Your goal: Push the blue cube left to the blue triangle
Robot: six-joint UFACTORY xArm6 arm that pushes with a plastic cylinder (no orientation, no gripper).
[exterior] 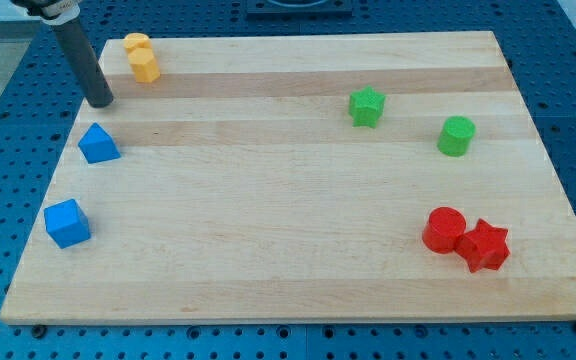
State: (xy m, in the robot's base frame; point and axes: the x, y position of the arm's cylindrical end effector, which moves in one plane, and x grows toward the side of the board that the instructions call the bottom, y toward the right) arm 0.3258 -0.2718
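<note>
The blue cube [67, 222] sits near the left edge of the wooden board, toward the view's bottom. The blue triangle [98, 144] lies above it, also near the left edge, a clear gap apart. My tip [101, 101] rests on the board at the upper left, just above the blue triangle and well above the blue cube, touching neither.
Two yellow blocks [141, 57] stand close together at the top left, right of the rod. A green star [366, 106] and green cylinder [456, 136] sit at the upper right. A red cylinder [444, 229] and red star [485, 245] touch at the lower right.
</note>
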